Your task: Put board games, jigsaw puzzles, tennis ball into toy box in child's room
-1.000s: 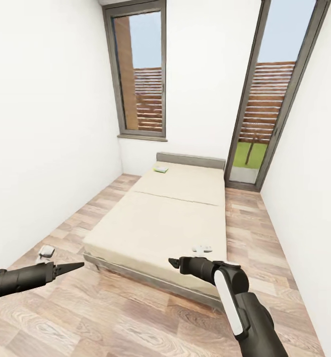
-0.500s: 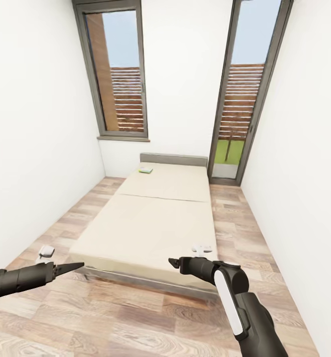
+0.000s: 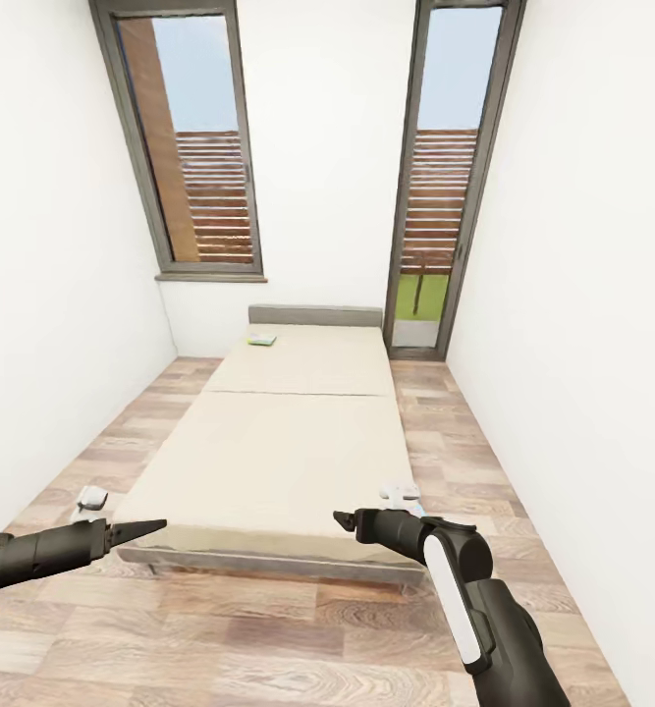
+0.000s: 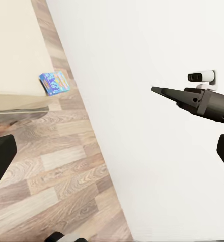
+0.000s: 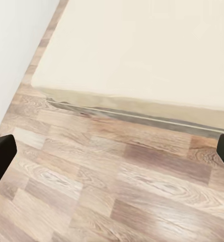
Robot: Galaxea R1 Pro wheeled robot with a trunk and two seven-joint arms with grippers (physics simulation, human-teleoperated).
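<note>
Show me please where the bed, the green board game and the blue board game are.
bed (image 3: 278, 442): head view, mattress middle.
green board game (image 3: 261, 340): head view, its top face.
blue board game (image 4: 55, 82): left wrist view, printed face.

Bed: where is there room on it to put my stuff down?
Nearly the whole bed is bare, from its near end up to the headboard. Only the far left corner is taken, by a small green-and-white box. The floor between the bed and each wall looks open too, except where a blue box lies by a bed corner.

Left tool (image 3: 155, 527) and right tool (image 3: 339, 518) level, pointing inward, tips well apart, holding nothing.
</note>
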